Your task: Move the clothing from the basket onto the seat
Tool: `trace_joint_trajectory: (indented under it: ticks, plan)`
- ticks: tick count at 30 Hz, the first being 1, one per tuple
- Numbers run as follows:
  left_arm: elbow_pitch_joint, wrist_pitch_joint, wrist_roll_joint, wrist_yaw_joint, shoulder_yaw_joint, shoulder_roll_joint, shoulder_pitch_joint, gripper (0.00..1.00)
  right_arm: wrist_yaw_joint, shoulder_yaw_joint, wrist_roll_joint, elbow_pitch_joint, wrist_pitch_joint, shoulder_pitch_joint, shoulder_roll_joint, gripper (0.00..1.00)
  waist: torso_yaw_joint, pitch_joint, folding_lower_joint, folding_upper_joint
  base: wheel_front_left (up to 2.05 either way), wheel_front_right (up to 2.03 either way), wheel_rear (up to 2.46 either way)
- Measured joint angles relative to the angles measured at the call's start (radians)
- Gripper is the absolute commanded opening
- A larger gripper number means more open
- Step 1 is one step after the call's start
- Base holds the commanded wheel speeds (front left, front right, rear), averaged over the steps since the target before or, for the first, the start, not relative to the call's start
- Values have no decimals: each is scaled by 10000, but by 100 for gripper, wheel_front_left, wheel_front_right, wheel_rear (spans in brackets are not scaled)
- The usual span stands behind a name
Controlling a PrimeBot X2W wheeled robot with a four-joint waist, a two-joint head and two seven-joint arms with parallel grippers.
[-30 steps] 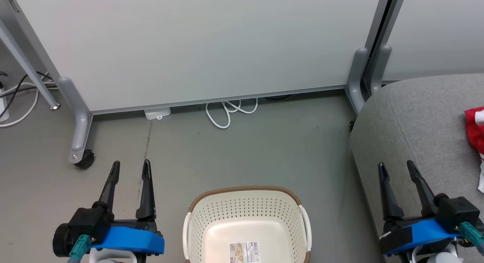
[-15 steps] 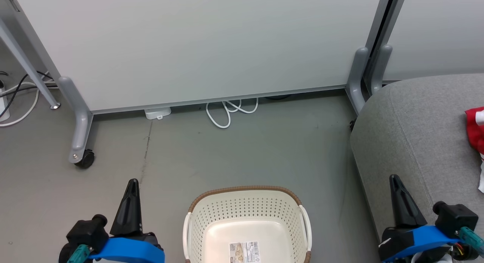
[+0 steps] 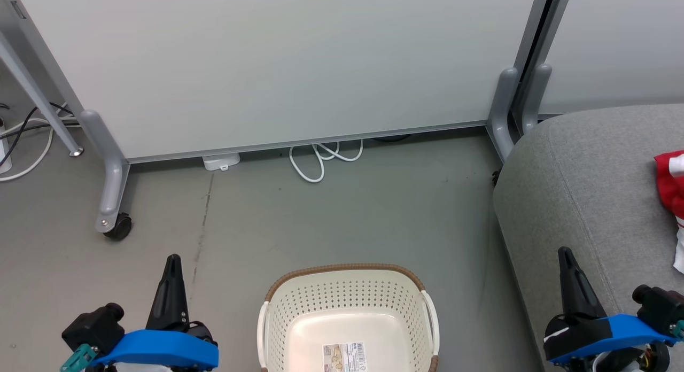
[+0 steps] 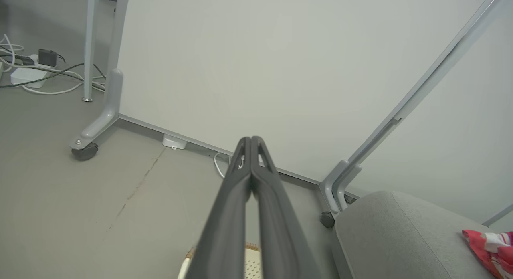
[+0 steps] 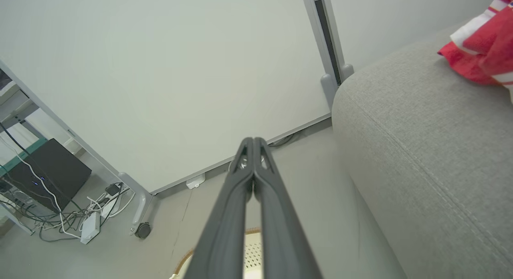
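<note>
The cream perforated basket (image 3: 347,302) stands on the floor at the bottom centre, holding nothing but a paper label (image 3: 344,357). Red clothing with white stripe trim (image 3: 670,187) lies on the grey sofa seat (image 3: 577,179) at the right edge; it also shows as the clothing (image 5: 481,42) and the clothing (image 4: 491,247) in the wrist views. My left gripper (image 3: 172,265) is shut and empty, left of the basket. My right gripper (image 3: 565,257) is shut and empty, over the sofa's front corner. Both pairs of fingers meet at the tips, the left gripper (image 4: 251,140) and the right gripper (image 5: 253,142).
A pale partition panel (image 3: 278,62) on grey wheeled feet (image 3: 109,201) stands behind the basket. White cables (image 3: 320,158) and a small white box (image 3: 220,161) lie at its base. More cables and a power strip (image 5: 90,227) lie at the far left.
Both grippers went from open to shut and drew back toward the bottom of the head view. The basket and the clothing stayed put.
</note>
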Motion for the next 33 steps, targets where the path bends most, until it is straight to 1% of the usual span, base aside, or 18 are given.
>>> trace_joint_trajectory:
  ticks: [16,33]
  plan:
    - [-4,610,-2391,0,265,6,-159,0,-2,-81,2491,-88,639,-37,23,0,-50,-30,0,0,0,0,0]
    - [-10,1172,-4504,-2,468,12,-277,0,-2,-173,4692,-148,1195,-99,48,0,-103,-61,0,0,0,0,0]
